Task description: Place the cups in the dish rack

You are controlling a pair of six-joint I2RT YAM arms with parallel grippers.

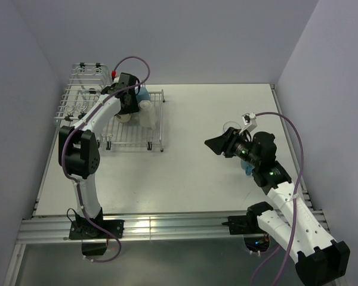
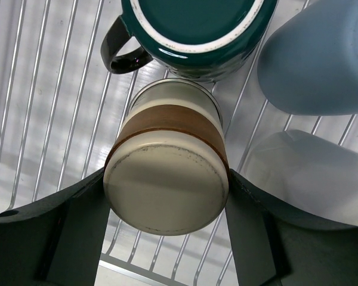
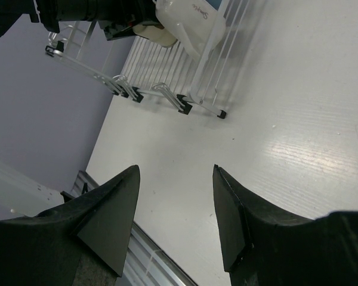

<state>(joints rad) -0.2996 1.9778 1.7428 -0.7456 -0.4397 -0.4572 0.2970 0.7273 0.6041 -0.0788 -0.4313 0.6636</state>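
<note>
The silver wire dish rack (image 1: 83,102) stands at the table's far left. My left gripper (image 1: 128,106) is over its flat tray, shut on the cream mug (image 2: 167,179), which has a brown band, stands upside down, and is held by a finger on each side. Beyond it, the dark teal mug (image 2: 197,30) stands rim down. The blue tumbler (image 2: 316,59) and a frosted clear cup (image 2: 310,173) lie to its right. My right gripper (image 1: 219,144) is open and empty above the table (image 3: 176,170). The blue mug (image 1: 249,169) peeks out under the right arm.
A small pale round thing (image 1: 230,126) sits on the table just behind the right gripper, hard to make out. The rack's taller basket section (image 1: 90,72) is at its left side. The rack's near feet (image 3: 182,102) show in the right wrist view. Walls close in on the table at left, back and right.
</note>
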